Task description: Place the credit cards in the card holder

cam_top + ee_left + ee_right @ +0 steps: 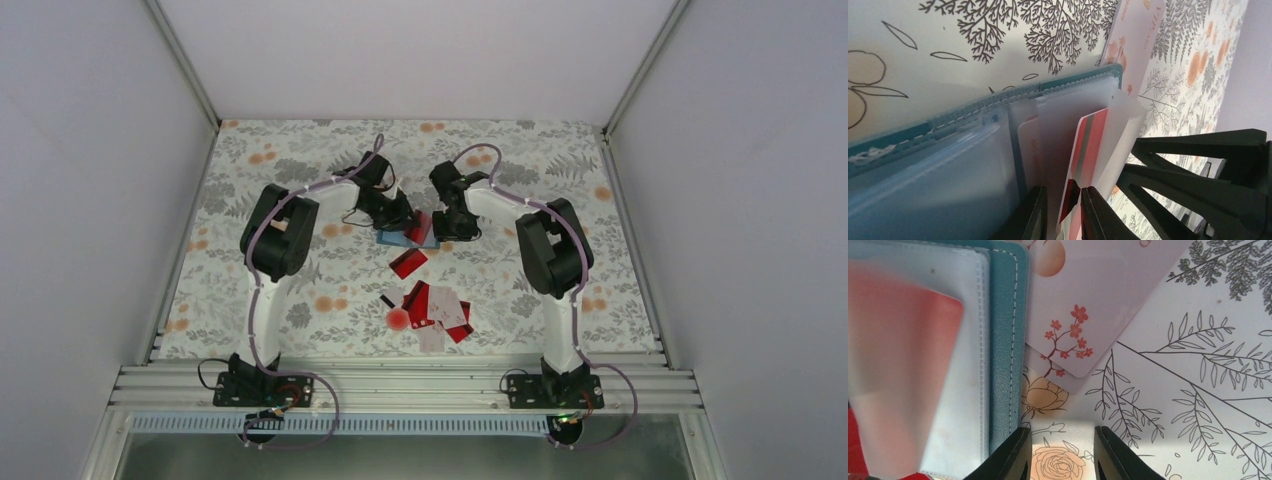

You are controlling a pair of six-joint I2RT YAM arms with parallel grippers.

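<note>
the left gripper [1064, 194] flanked a red-striped card [1093, 135] half inside a sleeve [1058, 112] of the teal card holder [998, 97], grip unclear; the spread, empty right gripper [1062, 434] seemingly steadied the holder.
</note>
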